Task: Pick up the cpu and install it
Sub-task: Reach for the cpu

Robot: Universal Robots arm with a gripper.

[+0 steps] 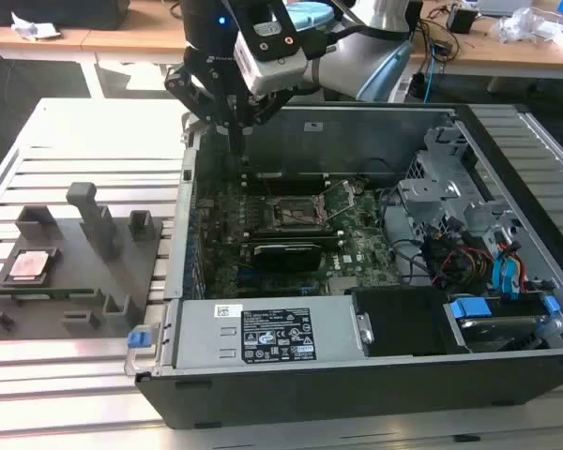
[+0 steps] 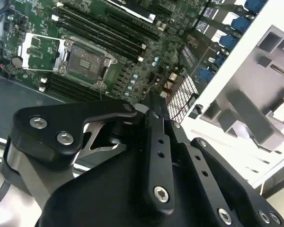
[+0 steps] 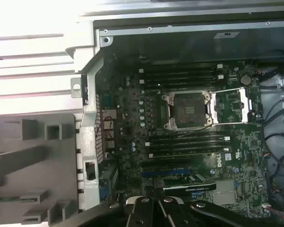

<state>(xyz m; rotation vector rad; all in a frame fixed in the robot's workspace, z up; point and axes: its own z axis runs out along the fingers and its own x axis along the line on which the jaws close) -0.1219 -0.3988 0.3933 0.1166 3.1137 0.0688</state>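
Nearest me, the open computer case lies on the slatted table. On the exterior view's left, the cpu sits on the grey tray, well apart from the gripper. Farther in, the socket has its frame flipped open. Beyond it the gripper hangs over the motherboard's edge, fingers pinched together, holding nothing.

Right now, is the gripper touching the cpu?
Apart. In the exterior view the gripper hangs over the case, while the cpu lies on the grey tray outside it.
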